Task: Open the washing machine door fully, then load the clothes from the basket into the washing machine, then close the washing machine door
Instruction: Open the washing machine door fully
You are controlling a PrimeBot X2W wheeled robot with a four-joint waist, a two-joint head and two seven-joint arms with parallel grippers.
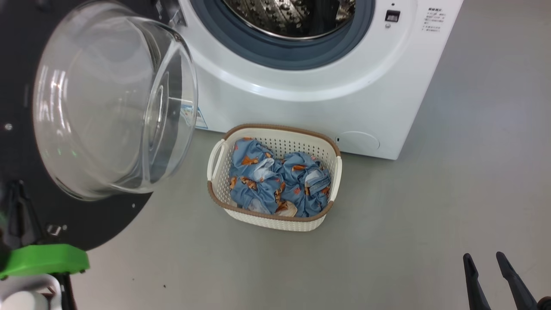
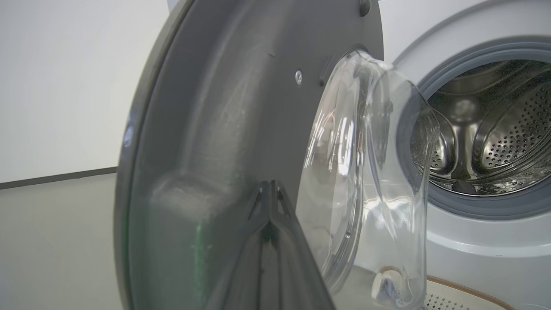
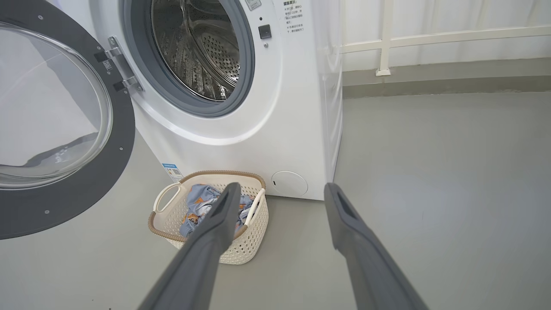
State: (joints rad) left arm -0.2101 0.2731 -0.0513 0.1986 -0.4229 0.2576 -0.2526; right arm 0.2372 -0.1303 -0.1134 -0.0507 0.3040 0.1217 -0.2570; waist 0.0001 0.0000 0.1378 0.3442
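The washing machine door (image 1: 86, 224) stands swung open to the left, its glass bowl (image 1: 112, 103) bulging toward me. My left gripper (image 2: 270, 187) is shut with nothing between its fingers, tips at the door's dark inner face (image 2: 206, 129); whether they touch it I cannot tell. The cream basket (image 1: 275, 221) sits on the floor before the washing machine (image 1: 327, 107), holding blue bear-print clothes (image 1: 275, 181). The steel drum (image 3: 198, 51) is exposed. My right gripper (image 3: 282, 189) hangs open and empty, right of the basket (image 3: 245, 245) and well short of it.
The green mount (image 1: 43, 258) of my left arm shows at the lower left. Bare grey floor (image 1: 430, 215) stretches right of the basket and machine. A white railing (image 3: 430, 41) and wall run behind the machine's right side.
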